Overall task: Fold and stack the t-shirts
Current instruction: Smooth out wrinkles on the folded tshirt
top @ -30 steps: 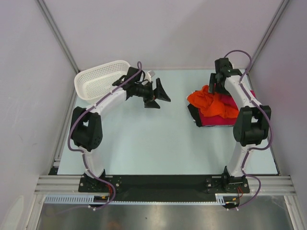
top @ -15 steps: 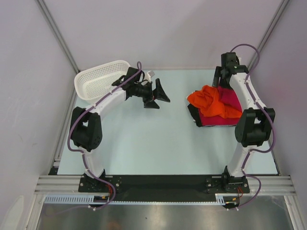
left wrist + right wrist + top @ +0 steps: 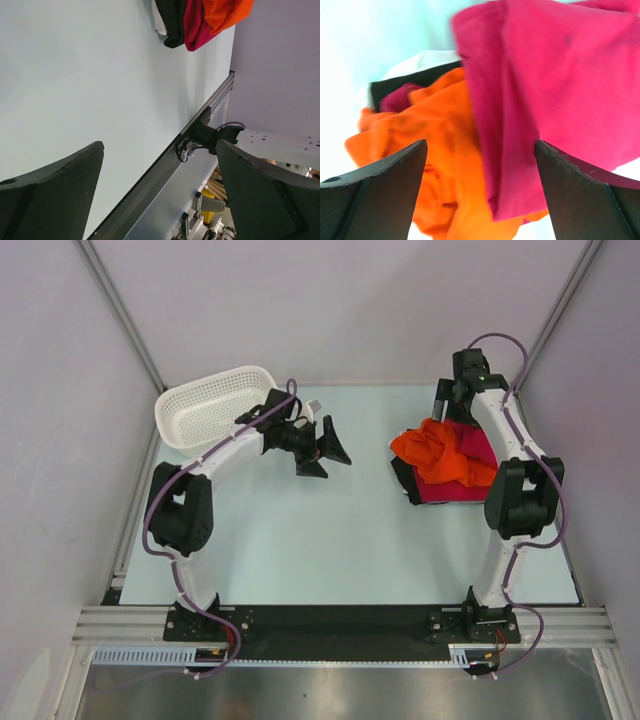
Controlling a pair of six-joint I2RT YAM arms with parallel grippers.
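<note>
Risk | right gripper hovering spread, upper right | left gripper idling spread | pinch likely dragging crimson t-shirt with orange t-shirt

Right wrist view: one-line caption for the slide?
Open right gripper above a crumpled orange t-shirt and a crimson t-shirt, gripping neither.

Your left arm and right arm are both white tubes with chunky black joints, purple cables looping alongside, and black wedge-shaped fingers.
</note>
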